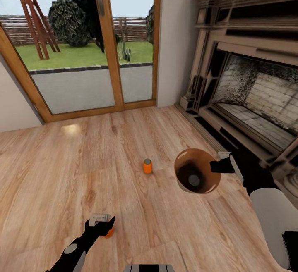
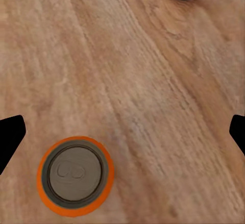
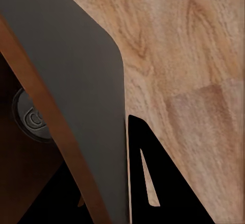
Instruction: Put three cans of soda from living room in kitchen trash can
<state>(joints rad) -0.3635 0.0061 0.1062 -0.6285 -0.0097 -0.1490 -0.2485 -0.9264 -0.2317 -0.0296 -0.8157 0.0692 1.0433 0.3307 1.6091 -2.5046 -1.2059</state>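
The right gripper [image 1: 218, 165] held the trash can [image 1: 197, 176] by its rim above the plank floor [image 1: 82, 168], one soda can [image 3: 31, 116] already lying inside. The left gripper [image 1: 100, 222] hung spread wide over a second can [image 2: 75, 175], which sat nearer one finger. Next, I'd judge, it had to centre, drop and close, while the third can [image 1: 147, 166] waited mid-floor.

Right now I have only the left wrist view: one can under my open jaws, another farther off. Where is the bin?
Observer: The right gripper holds the trash can by its rim, on the fireplace side.
Operator: Anything inside it?
Observer: Yes, one soda can sits at the bottom, grey top showing.
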